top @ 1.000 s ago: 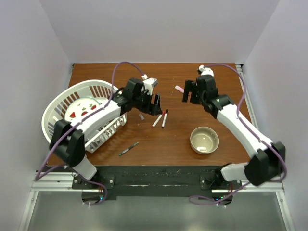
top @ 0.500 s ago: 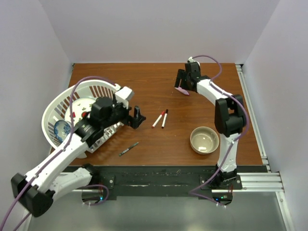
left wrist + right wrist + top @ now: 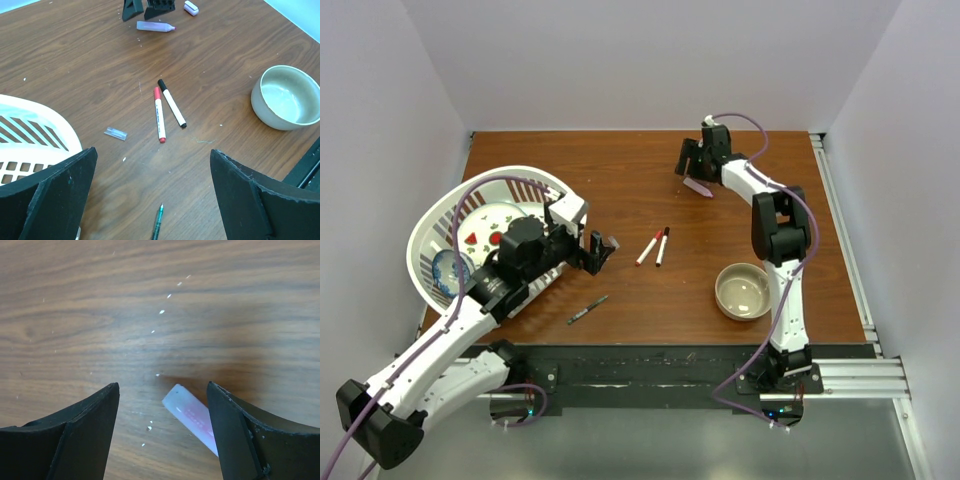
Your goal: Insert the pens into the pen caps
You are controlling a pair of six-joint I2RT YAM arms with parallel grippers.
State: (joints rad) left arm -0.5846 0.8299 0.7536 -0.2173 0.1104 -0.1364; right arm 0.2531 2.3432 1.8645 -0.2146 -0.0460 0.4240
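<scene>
The thick pink pen point(image 3: 698, 187) lies at the far middle of the table. My right gripper point(image 3: 691, 167) hovers open just above it, and its blunt end point(image 3: 196, 418) lies between the fingers, nearer the right one. A pale pink cap point(image 3: 191, 7) lies beside it. Two white pens, one with red ends point(image 3: 647, 249) and one with black ends point(image 3: 662, 245), lie side by side mid-table. A small clear cap point(image 3: 116, 133) lies to their left. The thin dark pen point(image 3: 588, 309) lies near the front. My left gripper point(image 3: 599, 252) is open and empty, raised beside the clear cap.
A white slatted basket point(image 3: 535, 187) holding dishes lies tipped at the left. A beige bowl point(image 3: 745, 290) stands at the front right. The left wrist view shows the basket rim point(image 3: 30, 107) and the bowl point(image 3: 287, 97).
My left arm has drawn back from the white pens toward the near left. My right arm has swung to the far side and now sits over the pink pen.
</scene>
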